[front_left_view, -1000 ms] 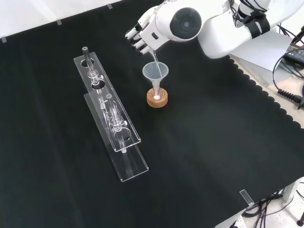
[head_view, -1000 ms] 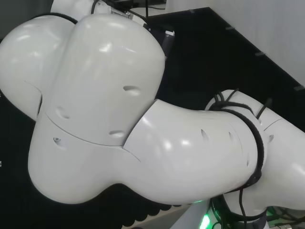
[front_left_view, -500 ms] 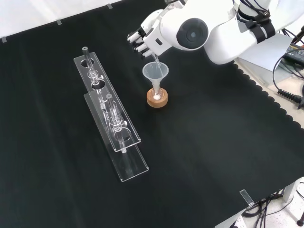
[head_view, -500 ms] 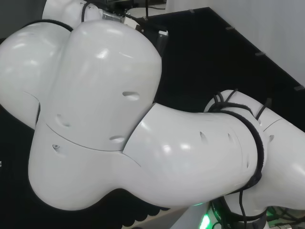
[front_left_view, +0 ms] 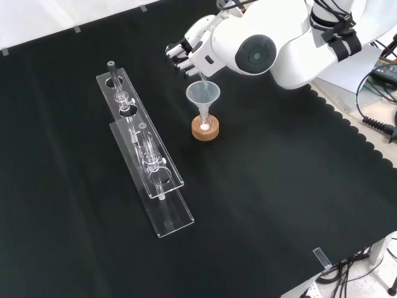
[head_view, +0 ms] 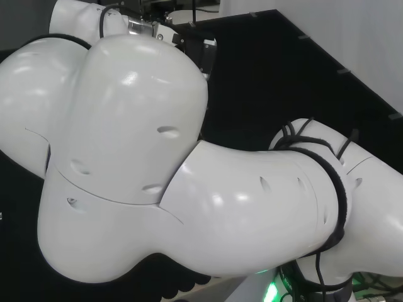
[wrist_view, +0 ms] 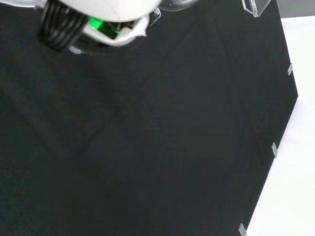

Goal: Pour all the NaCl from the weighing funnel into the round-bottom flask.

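Weighing funnel [front_left_view: 200, 76]: you see it tilted, tip over the funnel [front_left_view: 203, 94].
Hand [front_left_view: 189, 48]: fingers curled round it.
Flask [front_left_view: 205, 126]: on cork ring [front_left_view: 205, 131].

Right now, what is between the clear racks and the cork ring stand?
Bare black cloth, in the front view; nothing lies between the clear racks and the cork ring stand.

Front view, upper centre: hand [front_left_view: 186, 51] partly covered by white arm link [front_left_view: 260, 43]. Weighing funnel [front_left_view: 200, 76] clear, outline faint. Flask body under plastic funnel [front_left_view: 203, 94] indistinct.
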{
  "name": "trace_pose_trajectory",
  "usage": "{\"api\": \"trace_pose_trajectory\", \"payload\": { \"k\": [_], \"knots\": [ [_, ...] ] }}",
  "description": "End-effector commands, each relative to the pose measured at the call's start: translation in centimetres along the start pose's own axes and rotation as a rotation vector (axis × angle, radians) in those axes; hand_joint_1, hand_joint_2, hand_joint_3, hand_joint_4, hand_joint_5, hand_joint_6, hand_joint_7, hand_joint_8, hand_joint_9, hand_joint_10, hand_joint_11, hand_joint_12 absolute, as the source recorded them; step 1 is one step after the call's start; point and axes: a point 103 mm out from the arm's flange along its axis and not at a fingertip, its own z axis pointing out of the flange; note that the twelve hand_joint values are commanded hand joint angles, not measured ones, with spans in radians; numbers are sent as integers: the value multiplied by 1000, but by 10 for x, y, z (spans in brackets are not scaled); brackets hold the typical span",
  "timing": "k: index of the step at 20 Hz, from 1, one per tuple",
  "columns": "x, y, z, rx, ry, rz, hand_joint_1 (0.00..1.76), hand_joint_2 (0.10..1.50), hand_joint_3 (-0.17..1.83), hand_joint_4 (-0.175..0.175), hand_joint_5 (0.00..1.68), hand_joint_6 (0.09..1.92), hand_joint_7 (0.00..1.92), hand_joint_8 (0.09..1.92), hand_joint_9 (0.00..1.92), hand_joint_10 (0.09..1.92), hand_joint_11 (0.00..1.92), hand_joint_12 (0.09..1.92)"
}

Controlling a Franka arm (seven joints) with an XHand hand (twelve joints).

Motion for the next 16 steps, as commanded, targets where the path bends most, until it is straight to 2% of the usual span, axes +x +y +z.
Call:
{"api": "trace_pose_trajectory", "payload": {
  "k": [1, 16],
  "knots": [
    [-1, 1, 2, 1, -16, -2, 1110, 652, 733, 175, 1202, 831, 765, 644, 1077, 345, 693, 1130],
    [-3, 1, -3, 22, -74, 11, 1111, 649, 734, 175, 1206, 825, 751, 647, 1067, 345, 685, 1133]
  ]
}}
